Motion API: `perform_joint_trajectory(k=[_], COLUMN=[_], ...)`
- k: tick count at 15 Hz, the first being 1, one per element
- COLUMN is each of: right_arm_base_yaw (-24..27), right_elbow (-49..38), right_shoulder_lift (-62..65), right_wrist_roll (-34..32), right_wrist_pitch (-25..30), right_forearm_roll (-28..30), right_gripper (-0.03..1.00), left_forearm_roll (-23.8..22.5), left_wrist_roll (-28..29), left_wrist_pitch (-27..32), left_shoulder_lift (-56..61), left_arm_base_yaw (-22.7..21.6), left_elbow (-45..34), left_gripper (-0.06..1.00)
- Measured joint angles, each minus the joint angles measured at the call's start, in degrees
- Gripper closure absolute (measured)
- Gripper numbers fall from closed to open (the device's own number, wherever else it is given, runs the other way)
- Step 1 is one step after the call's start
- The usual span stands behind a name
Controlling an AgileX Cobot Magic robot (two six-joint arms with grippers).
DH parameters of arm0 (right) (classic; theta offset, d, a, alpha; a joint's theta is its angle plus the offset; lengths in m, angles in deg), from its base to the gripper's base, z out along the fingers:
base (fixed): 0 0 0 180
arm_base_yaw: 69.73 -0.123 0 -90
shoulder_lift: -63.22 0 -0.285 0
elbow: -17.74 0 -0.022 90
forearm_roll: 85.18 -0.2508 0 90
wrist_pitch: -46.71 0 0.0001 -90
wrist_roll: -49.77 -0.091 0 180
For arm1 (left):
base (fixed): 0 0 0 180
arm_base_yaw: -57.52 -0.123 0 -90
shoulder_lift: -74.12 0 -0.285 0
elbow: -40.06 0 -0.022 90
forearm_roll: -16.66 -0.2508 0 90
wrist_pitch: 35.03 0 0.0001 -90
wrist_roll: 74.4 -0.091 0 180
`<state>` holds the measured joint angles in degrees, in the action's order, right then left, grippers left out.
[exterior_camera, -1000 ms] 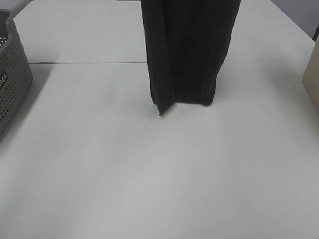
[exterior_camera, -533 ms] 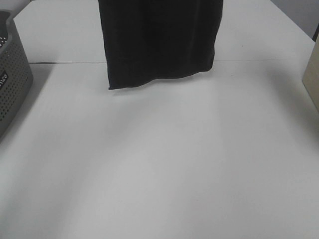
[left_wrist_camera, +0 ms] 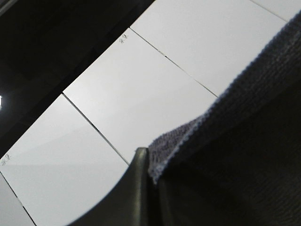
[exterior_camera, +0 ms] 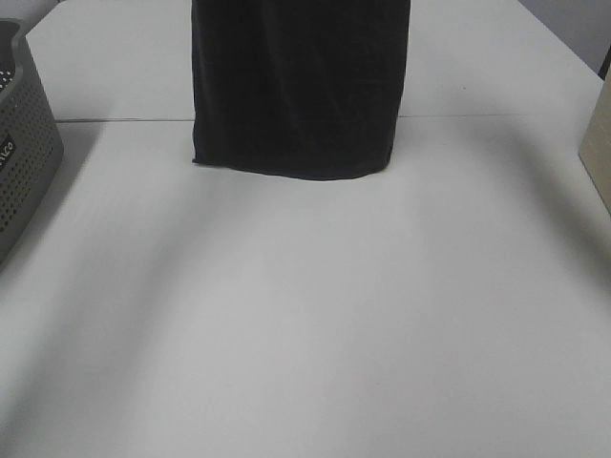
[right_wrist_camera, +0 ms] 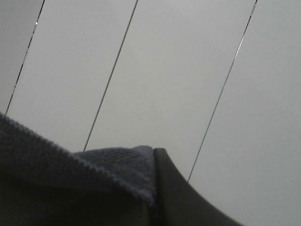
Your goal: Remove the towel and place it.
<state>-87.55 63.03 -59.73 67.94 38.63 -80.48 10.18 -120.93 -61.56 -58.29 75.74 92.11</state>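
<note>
The dark towel (exterior_camera: 294, 86) hangs upright over the far middle of the white table (exterior_camera: 305, 315). Its top runs out of the exterior high view, and its lower hem sits at or just above the table near the seam. Neither gripper shows in that view. In the left wrist view, my left gripper (left_wrist_camera: 149, 162) shows one dark finger (left_wrist_camera: 138, 193) pressed against the towel's hemmed edge (left_wrist_camera: 225, 141). In the right wrist view, my right gripper (right_wrist_camera: 154, 155) shows one dark finger (right_wrist_camera: 176, 197) against the towel's edge (right_wrist_camera: 94, 174). Both wrist cameras face up towards ceiling panels.
A grey perforated basket (exterior_camera: 24, 143) stands at the table's left edge. A beige box (exterior_camera: 597, 143) shows at the right edge. A thin seam (exterior_camera: 115, 120) crosses the table behind the towel's lower hem.
The towel has spread wider and shifted left, and its lower hem has risen towards the far side. It now hangs straighter with a more even hem.
</note>
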Motion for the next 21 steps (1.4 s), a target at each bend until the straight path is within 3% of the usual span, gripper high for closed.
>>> perform_joint_trajectory(k=[3, 5, 10, 14, 16, 18, 19, 20, 21], right_arm_base_yaw=[0.0, 0.0, -0.1, -0.1, -0.1, -0.1, -0.1, 0.0, 0.0], right_elbow=[5.5, 6.4, 6.5, 6.5, 6.5, 6.5, 6.5, 6.5, 6.5], right_shoulder_lift=[-2.6, -2.9, -4.0, -4.1, -4.1, -4.0, -3.8, -3.3, -0.7], right_wrist_roll=[-1.0, -2.0, -2.3, -2.5, -3.4, -5.0, -5.4, -6.3, -8.7], right_wrist_pitch=[-0.3, -1.3, -0.7, 4.8, 13.4, 24.6, 27.2, 34.1, 47.4], right_forearm_roll=[0.0, -0.1, -0.1, -0.1, -1.3, -3.6, -4.0, -4.4, -5.2], right_gripper=[0.95, 0.95, 0.95, 0.95, 0.95, 0.95, 0.95, 0.95, 0.95], left_forearm_roll=[-5.6, -7.4, -10.2, -11.9, -12.3, -10.3, -8.9, -5.7, -0.1], left_wrist_roll=[4.3, 6.2, 9.7, 11.0, 14.2, 16.4, 16.5, 16.4, 15.9], left_wrist_pitch=[3.2, 4.8, 6.3, 12.9, 22.0, 38.0, 42.0, 52.5, 73.3], left_shoulder_lift=[-6.0, -7.2, -7.6, -7.7, -7.7, -7.3, -7.0, -5.9, -3.0], left_arm_base_yaw=[-0.3, -0.9, -2.2, -2.2, -1.8, -0.1, 0.3, 1.4, 2.9], left_elbow=[11.4, 14.6, 15.4, 15.4, 15.4, 15.4, 15.4, 15.4, 15.4], left_gripper=[0.94, 0.94, 0.94, 0.94, 0.94, 0.94, 0.94, 0.94, 0.94])
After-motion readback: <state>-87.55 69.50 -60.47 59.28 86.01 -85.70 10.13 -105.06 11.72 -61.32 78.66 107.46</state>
